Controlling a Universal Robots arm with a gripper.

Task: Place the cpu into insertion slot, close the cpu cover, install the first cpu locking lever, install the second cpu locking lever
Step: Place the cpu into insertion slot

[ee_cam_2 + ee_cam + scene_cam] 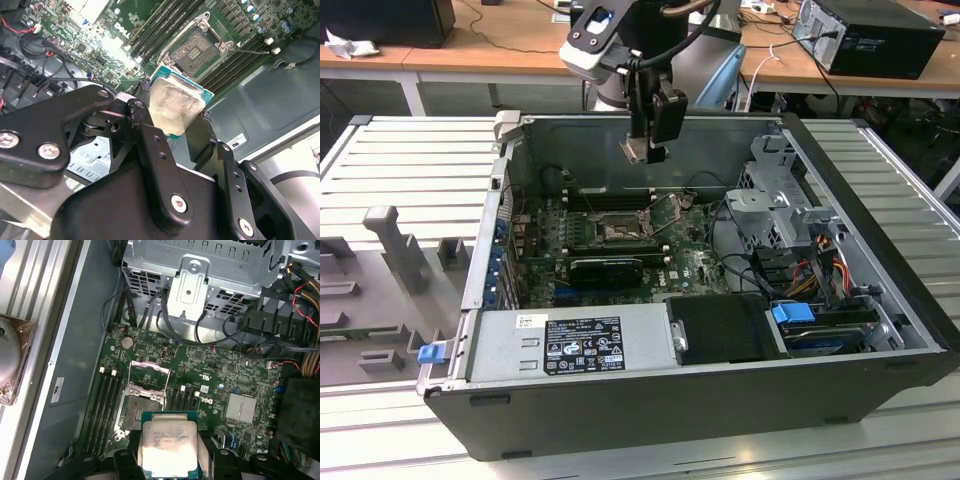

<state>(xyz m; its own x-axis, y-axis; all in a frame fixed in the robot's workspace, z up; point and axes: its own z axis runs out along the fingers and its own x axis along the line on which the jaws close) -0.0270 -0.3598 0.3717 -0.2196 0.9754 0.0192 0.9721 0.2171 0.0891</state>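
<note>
My gripper [638, 150] hangs above the open computer case, shut on the cpu [634, 150]. In both wrist views the cpu [175, 107] [167, 450] is a pale silvery square on a green-edged base, flat between the two black fingers [142, 107]. The insertion slot [617, 232] [196, 50] [136, 412] lies bare on the green motherboard, below the chip and a little to one side of it. The cpu cover [147, 376] stands hinged open at the slot's edge toward the drive cage. A thin lever wire [247, 51] sticks out beside the slot.
Long black memory slots [102, 407] flank the socket. A metal drive cage [775, 195] with cables fills the exterior view's right of the case. The power supply [570, 342] lies along the near wall. A grey fixture [395, 240] stands outside on the left.
</note>
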